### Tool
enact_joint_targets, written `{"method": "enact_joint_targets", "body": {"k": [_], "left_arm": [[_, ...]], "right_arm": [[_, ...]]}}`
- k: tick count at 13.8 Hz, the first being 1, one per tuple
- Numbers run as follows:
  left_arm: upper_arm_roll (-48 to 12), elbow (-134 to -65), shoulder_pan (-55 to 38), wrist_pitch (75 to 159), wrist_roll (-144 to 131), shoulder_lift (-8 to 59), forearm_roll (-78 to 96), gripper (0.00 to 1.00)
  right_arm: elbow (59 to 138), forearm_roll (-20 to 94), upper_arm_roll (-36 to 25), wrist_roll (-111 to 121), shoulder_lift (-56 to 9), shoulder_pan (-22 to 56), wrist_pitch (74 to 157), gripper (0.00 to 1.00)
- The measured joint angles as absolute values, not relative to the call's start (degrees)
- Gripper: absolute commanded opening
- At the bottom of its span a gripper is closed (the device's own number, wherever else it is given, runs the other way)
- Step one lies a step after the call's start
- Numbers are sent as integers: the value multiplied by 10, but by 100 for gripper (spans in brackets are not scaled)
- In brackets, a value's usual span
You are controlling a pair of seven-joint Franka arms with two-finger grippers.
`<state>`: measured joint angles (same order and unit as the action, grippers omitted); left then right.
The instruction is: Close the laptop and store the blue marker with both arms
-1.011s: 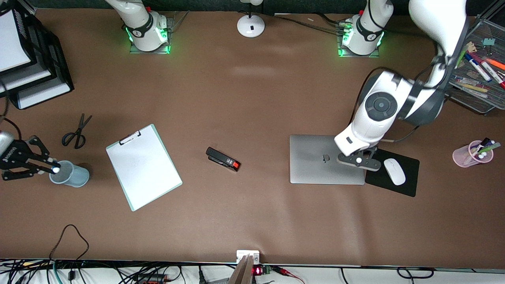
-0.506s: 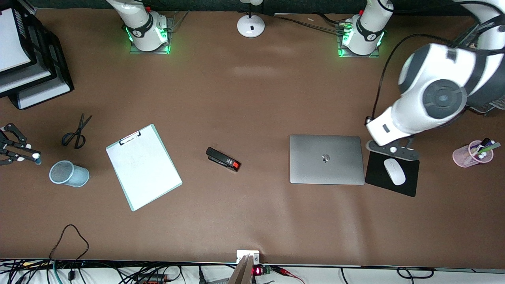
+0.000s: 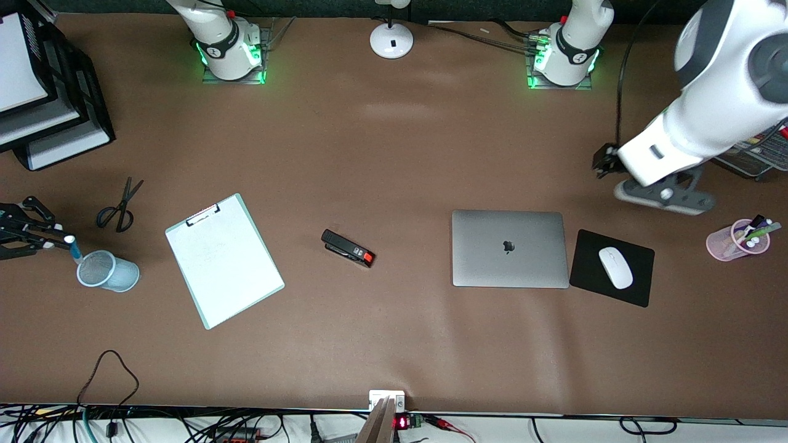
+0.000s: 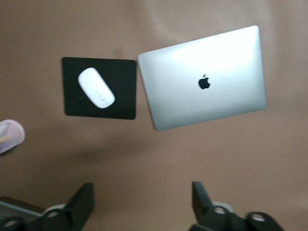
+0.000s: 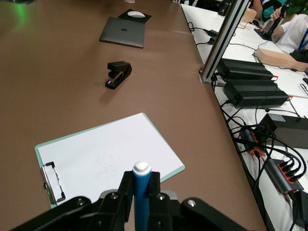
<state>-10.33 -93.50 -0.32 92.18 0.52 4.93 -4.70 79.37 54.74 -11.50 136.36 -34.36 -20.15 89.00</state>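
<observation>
The laptop (image 3: 510,248) lies shut and flat on the counter (image 3: 394,160), right of centre in the front view, lid logo up, with the black mouse pad (image 3: 612,276) and white mouse (image 3: 615,267) just beside it. That half of the job looks done.

What remains is stowing the blue marker (image 3: 74,247). At the left edge of the front view the right gripper (image 3: 61,241) is clamped shut on the marker, which hangs tilted with its lower end just above the rim of the light-blue mesh cup (image 3: 108,271). In the right wrist view the marker (image 5: 140,197) stands pinched between the fingers, whitish end up. The cup lies near the scissors (image 3: 120,206) and clipboard (image 3: 223,260).

The next move, as I judge it, calls for centring the marker over the cup's mouth, lowering it inside and only then letting go; released off-centre, it could strike the rim and roll onto the counter.

The left gripper (image 3: 665,195) is up at the right of the front view, over bare counter above the mouse pad, its fingers (image 4: 82,204) spread wide and holding nothing; that arm seems finished.
</observation>
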Motion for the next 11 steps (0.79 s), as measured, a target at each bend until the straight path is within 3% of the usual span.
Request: {"method": "enact_joint_targets", "body": {"k": [4,11], "left_arm": [[-27,-991,-38,951,10,-14,-25,100],[-9,-998,-37,953,11,-19,-5,100]], "right_arm": [[773,556,-115,1387,-371,-204,891,0],[756,559,-115,1429,-406,-220,891,0]]}}
